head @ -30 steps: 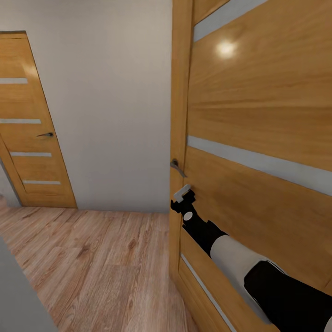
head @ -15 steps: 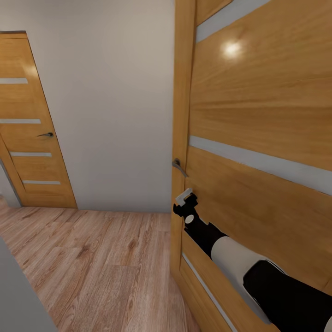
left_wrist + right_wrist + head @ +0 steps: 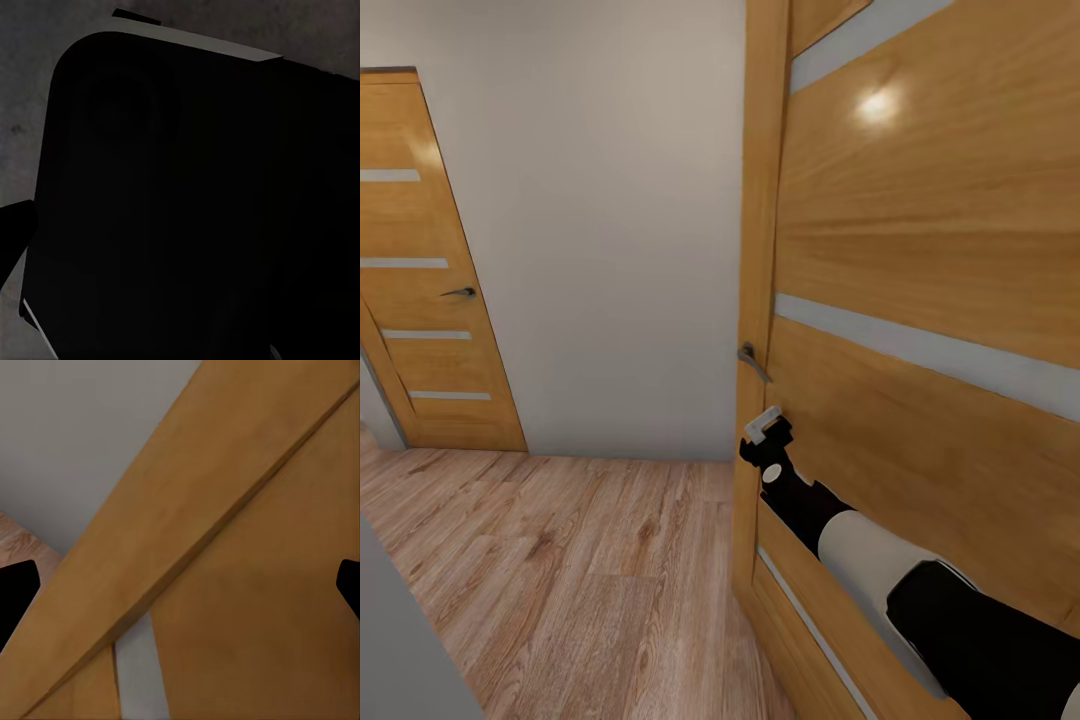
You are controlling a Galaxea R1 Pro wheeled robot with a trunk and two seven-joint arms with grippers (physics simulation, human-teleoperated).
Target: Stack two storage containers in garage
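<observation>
Right gripper (image 3: pixel 764 428) sits against the wooden door (image 3: pixel 920 250) just below and beside its lever handle (image 3: pixel 751 360); its fingertips show at opposite edges of the right wrist view, spread, holding nothing. The right arm is the one at the door. Left gripper state cannot be told from its dark view. No storage container in sight here; no writing legible.

Light wood-plank hallway floor (image 3: pixel 560 580) below a tall wooden door (image 3: pixel 920 250)
</observation>
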